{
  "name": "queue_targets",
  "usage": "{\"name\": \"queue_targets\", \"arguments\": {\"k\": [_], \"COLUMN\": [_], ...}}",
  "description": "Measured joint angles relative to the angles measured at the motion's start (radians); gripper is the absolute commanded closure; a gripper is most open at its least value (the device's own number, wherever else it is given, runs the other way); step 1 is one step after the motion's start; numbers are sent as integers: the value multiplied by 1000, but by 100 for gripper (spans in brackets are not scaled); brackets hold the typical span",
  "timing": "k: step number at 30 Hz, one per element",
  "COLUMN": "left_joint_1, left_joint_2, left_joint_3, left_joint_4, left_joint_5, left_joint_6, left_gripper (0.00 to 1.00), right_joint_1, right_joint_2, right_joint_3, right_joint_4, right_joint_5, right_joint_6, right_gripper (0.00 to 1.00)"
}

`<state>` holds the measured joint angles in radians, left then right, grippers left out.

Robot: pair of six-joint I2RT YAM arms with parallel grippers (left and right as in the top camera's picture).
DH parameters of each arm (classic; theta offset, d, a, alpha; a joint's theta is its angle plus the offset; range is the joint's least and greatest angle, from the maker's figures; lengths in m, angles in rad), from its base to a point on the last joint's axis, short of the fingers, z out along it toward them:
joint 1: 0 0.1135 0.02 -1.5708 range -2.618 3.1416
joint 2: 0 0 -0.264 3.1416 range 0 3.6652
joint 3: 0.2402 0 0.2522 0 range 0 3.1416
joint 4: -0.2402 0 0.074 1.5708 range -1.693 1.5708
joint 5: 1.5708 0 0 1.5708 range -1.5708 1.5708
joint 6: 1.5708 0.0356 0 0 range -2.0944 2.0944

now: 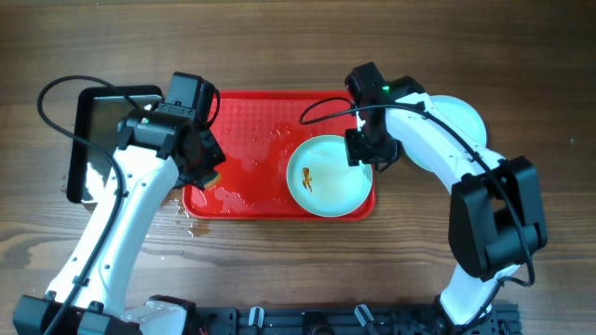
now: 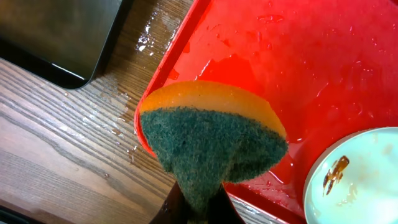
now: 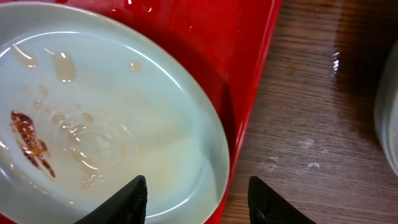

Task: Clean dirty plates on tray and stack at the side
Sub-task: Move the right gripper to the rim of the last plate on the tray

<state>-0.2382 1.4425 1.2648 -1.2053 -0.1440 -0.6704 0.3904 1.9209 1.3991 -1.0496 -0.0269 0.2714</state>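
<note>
**Sponge (image 2: 211, 134) is up, dirty plate (image 3: 124, 124) to go**

Left gripper (image 2: 194, 208) is pinching the sponge by one end, so the green scrubby face hangs free over the wet corner of the red tray (image 2: 249, 56). The black pan (image 2: 56, 37) sits off beyond it. The dirty plate lies in the tray right under the right gripper (image 3: 200, 200), whose fingers are spread with the plate's rim between them. My guess is it's lining up to pin the plate for scrubbing. A brown smear (image 3: 28, 140) sits further in. Another plate (image 1: 461, 116) waits outside the tray, behind that wrist.
</note>
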Motion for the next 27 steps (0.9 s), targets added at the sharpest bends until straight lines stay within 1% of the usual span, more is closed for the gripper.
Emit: {"name": "queue_targets", "arguments": {"k": [2, 5, 7, 9, 11, 12, 14, 18, 19, 20, 21, 22, 23, 27], "left_joint_1": [0, 0, 0, 0, 0, 0, 0, 0, 0, 0, 0, 0, 0, 0], "left_joint_2": [0, 0, 0, 0, 0, 0, 0, 0, 0, 0, 0, 0, 0, 0], "left_joint_3": [0, 0, 0, 0, 0, 0, 0, 0, 0, 0, 0, 0, 0, 0], "left_joint_4": [0, 3, 4, 5, 5, 5, 5, 8, 8, 9, 11, 10, 10, 38], "left_joint_5": [0, 0, 0, 0, 0, 0, 0, 0, 0, 0, 0, 0, 0, 5], "left_joint_6": [0, 0, 0, 0, 0, 0, 0, 0, 1, 2, 3, 3, 3, 3], "left_gripper": [96, 96, 96, 96, 96, 96, 96, 96, 96, 96, 96, 96, 96, 96], "right_joint_1": [0, 0, 0, 0, 0, 0, 0, 1, 3, 7, 11, 13, 13, 14], "right_joint_2": [0, 0, 0, 0, 0, 0, 0, 0, 0, 0, -6, -16, -20, -25], "right_joint_3": [-20, -96, -120, -129, -129, -129, -129, -143, -156, -182, -214, -230, -238, -256], "right_joint_4": [21, 85, 108, 110, 110, 110, 113, 148, 165, 203, 243, 280, 294, 383], "right_joint_5": [20, 10, 0, -6, -7, -9, -30, -69, -71, -74, -81, -86, -90, -213], "right_joint_6": [19, 56, 72, 88, 100, 102, 109, 114, 122, 133, 148, 157, 170, 210], "right_gripper": [59, 62, 66, 68, 72, 76, 79, 77, 75, 75, 81, 90, 96, 96]}}
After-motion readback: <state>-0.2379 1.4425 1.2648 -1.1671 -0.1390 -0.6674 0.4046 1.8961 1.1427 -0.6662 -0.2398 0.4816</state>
